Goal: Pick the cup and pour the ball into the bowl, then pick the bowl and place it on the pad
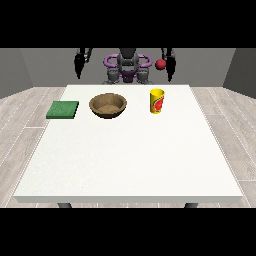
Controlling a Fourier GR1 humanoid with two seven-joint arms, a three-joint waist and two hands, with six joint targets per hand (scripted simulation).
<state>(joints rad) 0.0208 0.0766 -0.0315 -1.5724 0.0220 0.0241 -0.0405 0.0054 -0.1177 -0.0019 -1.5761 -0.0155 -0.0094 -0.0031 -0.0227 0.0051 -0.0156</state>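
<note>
A yellow cup (157,101) with a red mark stands upright on the white table (130,155), right of centre at the far side. A red ball (160,64) shows in the air above the cup, beside the hand at the view's right (170,68). A brown bowl (108,105) sits left of the cup, and a green pad (63,109) lies flat further left. The hand at the view's left (78,66) hangs beyond the table's far edge. Both hands hang down with straight fingers and the one at the view's right holds the red ball.
The robot's torso (127,67) stands behind the table's far edge, centred. Grey floor surrounds the table on both sides. The table's near half spreads wide in front of the bowl and cup.
</note>
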